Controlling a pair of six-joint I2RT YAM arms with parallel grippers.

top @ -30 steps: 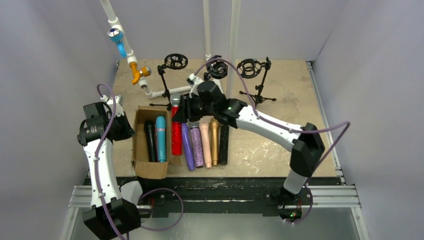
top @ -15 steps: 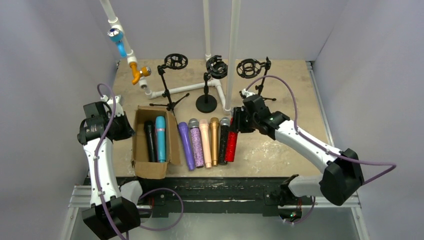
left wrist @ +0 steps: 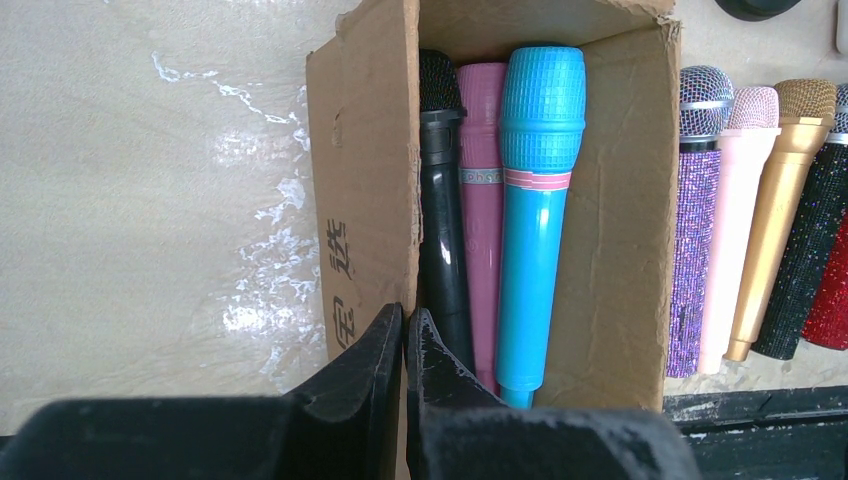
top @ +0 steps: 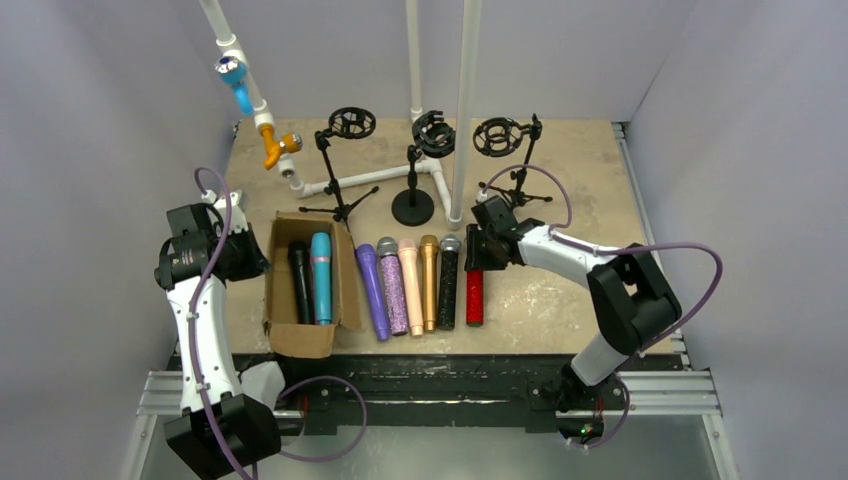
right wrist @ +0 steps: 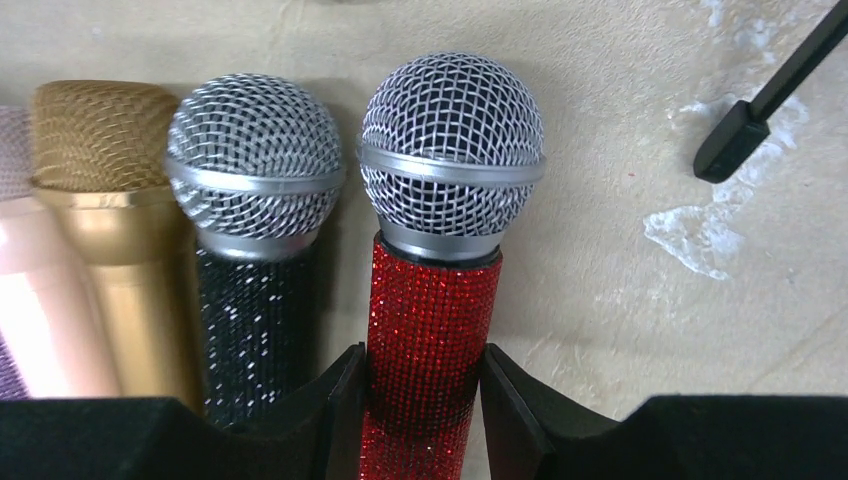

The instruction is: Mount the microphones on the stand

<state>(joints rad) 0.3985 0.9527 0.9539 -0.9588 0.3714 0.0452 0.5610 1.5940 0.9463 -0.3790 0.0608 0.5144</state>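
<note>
Right end effector (right wrist: 421,400) is being kept clenched on the red glitter mic (right wrist: 452,140): both dark matte fingers are being pressed vs. the sparkly handle, just below the head. The head is being shown as a rounded silver wire-mesh ball w/ a smooth metal band round its middle. The handle is cylindrical & covered w/ tiny red facets. In the top view this mic is being seen flat along the counter (top: 560,290), a beige, mottled surface w/ white scuffs. It is at the right end of a row of mics, heads pointing to the far side.

Just beside it on the left, the black glitter mic (right wrist: 250,160) is being shown w/ the same mesh head. Next are being seen the gold mic (right wrist: 100,130) (smooth metallic body, gold mesh), the glossy peach mic (top: 411,285), the purple glitter mic (top: 392,285) w/ grey mesh head, and the plain purple mic (top: 372,290), slightly tilted.

Left end effector (left wrist: 403,335) is being held clenched, fingertips together, at the left wall of a brown cardboard box (left wrist: 360,150) w/ ragged edges. Whether that wall is being pinched can't be told. Inside, three mics are being kept side by side: black mic (left wrist: 440,200), pink mic (left wrist: 483,200) & blue mic (left wrist: 535,200) w/ grid-textured head.

Three thin black stands (top: 434,135) w/ ring-shaped mounts are being seen beyond the row.
</note>
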